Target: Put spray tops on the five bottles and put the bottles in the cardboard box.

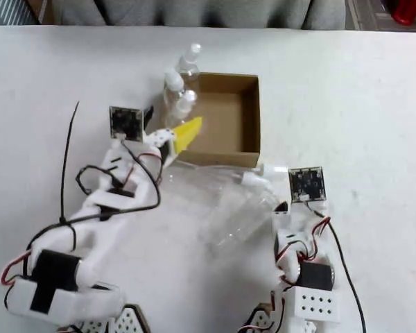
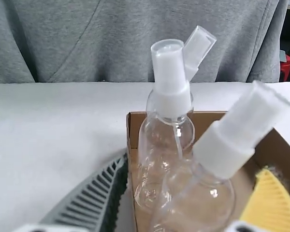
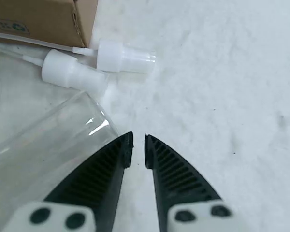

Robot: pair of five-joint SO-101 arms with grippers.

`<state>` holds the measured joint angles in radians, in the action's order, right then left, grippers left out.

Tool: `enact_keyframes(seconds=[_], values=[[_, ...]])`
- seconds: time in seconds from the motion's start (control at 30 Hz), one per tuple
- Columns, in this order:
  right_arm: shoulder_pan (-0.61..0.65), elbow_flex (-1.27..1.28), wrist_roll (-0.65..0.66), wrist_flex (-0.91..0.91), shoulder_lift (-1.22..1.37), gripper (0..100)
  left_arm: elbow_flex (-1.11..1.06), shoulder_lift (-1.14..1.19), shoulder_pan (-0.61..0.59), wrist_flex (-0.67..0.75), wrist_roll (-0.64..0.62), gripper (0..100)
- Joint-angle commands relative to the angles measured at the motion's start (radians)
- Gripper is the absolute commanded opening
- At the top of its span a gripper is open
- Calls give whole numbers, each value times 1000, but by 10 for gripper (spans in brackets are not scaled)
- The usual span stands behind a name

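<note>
The cardboard box point(image 1: 255, 118) stands open mid-table. Three clear bottles with white spray tops stand in its left part: the far one point(image 1: 190, 61), the middle one point(image 2: 166, 130) and the nearest point(image 2: 208, 193), which tilts. My left gripper point(image 1: 177, 135) is open at the box's left front, its grey finger point(image 2: 99, 200) and yellow finger point(image 2: 273, 205) either side of the nearest bottle. Two uncapped clear bottles point(image 1: 236, 208) lie in front of the box. Two loose spray tops point(image 3: 125, 55) point(image 3: 70, 72) lie by the box corner point(image 3: 43, 19). My right gripper point(image 3: 138, 147) is slightly open and empty beside a lying bottle point(image 3: 43, 145).
The white table point(image 1: 360, 104) has free room on the right and far left. A red object point(image 1: 410, 10) sits beyond the back edge at the right. Both arm bases stand at the front edge, with wires trailing from them.
</note>
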<state>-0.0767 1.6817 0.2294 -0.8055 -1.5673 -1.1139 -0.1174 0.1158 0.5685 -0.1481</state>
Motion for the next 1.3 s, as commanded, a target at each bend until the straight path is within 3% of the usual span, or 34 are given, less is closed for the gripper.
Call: enact_keyframes(seconds=[0.0, 0.5, 0.97, 1.27], values=[[-12, 14, 12, -4, -5, 15, 5, -93, -12, -54, -9, 321], [-12, 14, 12, -5, -5, 15, -64, -275, -12, -144, -6, 321], [-12, 14, 12, -16, -5, 15, -75, -693, -12, -637, -6, 321], [-56, 14, 32, 2, -16, 15, -71, -998, -12, -1026, -6, 317]])
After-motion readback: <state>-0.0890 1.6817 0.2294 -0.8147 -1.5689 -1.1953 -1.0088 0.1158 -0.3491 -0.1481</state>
